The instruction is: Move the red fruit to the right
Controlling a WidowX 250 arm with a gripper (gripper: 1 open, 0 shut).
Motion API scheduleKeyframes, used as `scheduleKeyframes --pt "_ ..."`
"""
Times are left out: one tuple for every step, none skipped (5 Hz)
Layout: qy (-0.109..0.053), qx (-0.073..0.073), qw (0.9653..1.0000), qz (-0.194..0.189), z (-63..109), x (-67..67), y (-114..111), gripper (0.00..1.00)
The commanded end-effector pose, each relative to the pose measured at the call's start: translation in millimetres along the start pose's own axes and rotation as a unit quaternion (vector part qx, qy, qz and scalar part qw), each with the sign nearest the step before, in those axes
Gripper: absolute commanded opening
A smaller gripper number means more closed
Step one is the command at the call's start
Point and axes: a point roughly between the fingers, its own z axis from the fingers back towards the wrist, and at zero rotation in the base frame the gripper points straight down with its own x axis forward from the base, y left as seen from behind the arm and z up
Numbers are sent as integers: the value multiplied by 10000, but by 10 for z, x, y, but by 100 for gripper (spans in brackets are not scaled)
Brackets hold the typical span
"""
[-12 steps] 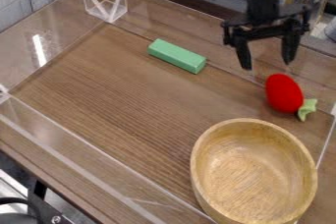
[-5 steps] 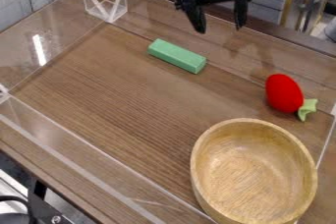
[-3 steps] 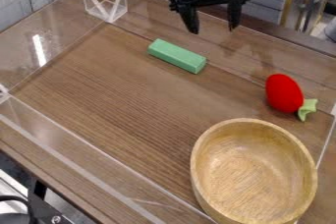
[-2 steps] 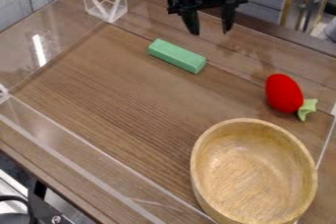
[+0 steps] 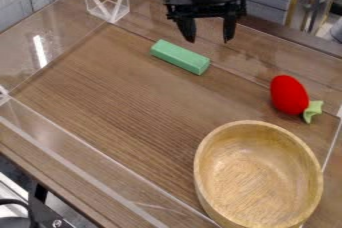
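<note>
Tabletop: I view a brown wooden surface [image 5: 114, 122] from above at an angle; its raised dark edge runs diagonally down the left side.
Wooden bowl: round, pale and seen from above, the bowl [image 5: 258, 177] occupies the lower right of my view, its interior facing up.
Gripper: my black gripper [image 5: 206, 36] is at the top of the view, right of centre, with its fingers pointing down beyond the green block. The two fingers stand wide apart, with nothing held between them.
Red strawberry: the task's fruit, a toy strawberry [image 5: 289, 95], lies on its side near the right edge of the tabletop, beyond the bowl and apart from it. Its green leafy cap [image 5: 314, 110] points toward the lower right of my view.
Green block: a flat rectangular block [image 5: 181, 57] lies diagonally on the wood, left of the strawberry and well apart from it, just on the near side of my gripper.
Plastic piece: a small clear angular piece [image 5: 107, 6] stands at the upper left, near the tabletop's far corner.
</note>
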Motion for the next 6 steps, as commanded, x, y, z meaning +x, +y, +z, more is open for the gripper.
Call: scheduleKeyframes --pt "-519 -129 9983 -214 319 192 7 100" --pt "-705 85 9972 239 253 135 -54 100" --pt "-809 221 9946 612 261 10 -162 100" --pt "-922 333 9904 973 260 -74 -252 100" --pt "-940 280 9915 859 341 -80 -234 100" --pt "-833 406 9899 1076 319 -101 -149 100"
